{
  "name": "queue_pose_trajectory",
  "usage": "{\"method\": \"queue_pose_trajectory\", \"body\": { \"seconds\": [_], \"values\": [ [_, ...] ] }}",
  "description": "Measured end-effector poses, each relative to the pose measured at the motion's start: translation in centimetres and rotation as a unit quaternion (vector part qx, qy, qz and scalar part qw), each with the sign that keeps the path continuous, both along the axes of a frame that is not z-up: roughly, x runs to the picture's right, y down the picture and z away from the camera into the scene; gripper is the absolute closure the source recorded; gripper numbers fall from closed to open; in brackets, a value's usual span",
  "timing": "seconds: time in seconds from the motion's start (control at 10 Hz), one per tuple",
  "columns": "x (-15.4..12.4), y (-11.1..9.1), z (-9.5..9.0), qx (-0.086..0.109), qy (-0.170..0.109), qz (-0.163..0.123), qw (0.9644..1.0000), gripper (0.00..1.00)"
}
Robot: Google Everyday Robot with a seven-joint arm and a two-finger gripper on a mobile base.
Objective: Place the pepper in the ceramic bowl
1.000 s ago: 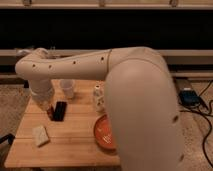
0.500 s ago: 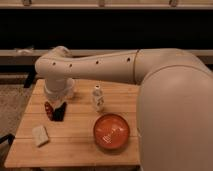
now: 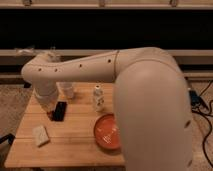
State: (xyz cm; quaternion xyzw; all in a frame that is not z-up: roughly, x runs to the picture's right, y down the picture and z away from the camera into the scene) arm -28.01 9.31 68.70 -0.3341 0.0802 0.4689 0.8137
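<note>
The ceramic bowl (image 3: pixel 106 133) is a wide glossy orange-red dish on the wooden table (image 3: pixel 70 150), front right; the big white arm covers its right edge. My gripper (image 3: pixel 48 106) hangs from the arm's wrist at the table's left, right beside the left edge of the flat black phone (image 3: pixel 60 111). A small dark red sliver (image 3: pixel 50 116) shows just under the gripper next to the phone; it looks like the pepper, mostly hidden by the gripper. The bowl lies well to the right of the gripper.
A small white cup (image 3: pixel 67 90) stands behind the phone. A small white bottle (image 3: pixel 98 98) stands mid-table, behind the bowl. A pale sponge-like block (image 3: pixel 41 135) lies front left. Cables and a blue item (image 3: pixel 192 97) sit on the floor at right.
The arm has shifted a little, and its elbow now covers the bowl's right edge again. The gripper stays by the phone at about the same height.
</note>
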Motion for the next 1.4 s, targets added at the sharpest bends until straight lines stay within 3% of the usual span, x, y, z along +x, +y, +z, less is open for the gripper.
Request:
{"method": "queue_pose_trajectory", "body": {
  "seconds": [0.2, 0.4, 0.8, 1.4],
  "values": [
    [-2.3, 0.6, 1.6, 0.005, 0.007, -0.025, 0.9996, 0.26],
    [-4.9, 1.1, 3.8, 0.006, 0.018, -0.047, 0.9987, 0.26],
    [-7.4, 2.3, 7.6, 0.005, 0.042, -0.075, 0.9963, 0.26],
    [-8.6, 3.4, 12.6, -0.010, 0.066, -0.085, 0.9941, 0.26]
  ]
}}
